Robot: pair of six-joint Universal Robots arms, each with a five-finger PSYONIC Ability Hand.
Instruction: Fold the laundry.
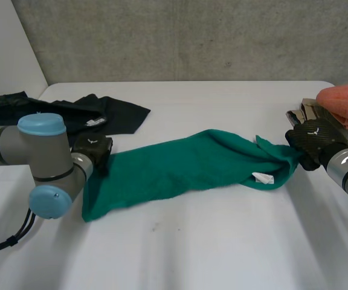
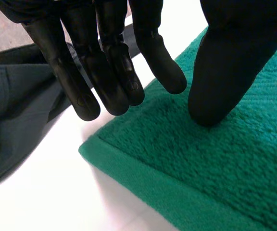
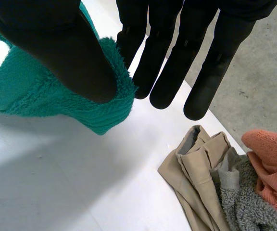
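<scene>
Green towel (image 1: 186, 166): right hand (image 1: 313, 138) seemingly pinches one end; left hand (image 1: 92, 148) moves open over other.

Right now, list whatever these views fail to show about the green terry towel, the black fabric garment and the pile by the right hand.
Green terry towel: print on its white tag is too small, head view.
Black fabric garment: near part hidden behind the left arm, head view.
Orange terry towel: cut off by the edge, head and right wrist views.
Folded beige garment: runs past the edge, right wrist view.
</scene>
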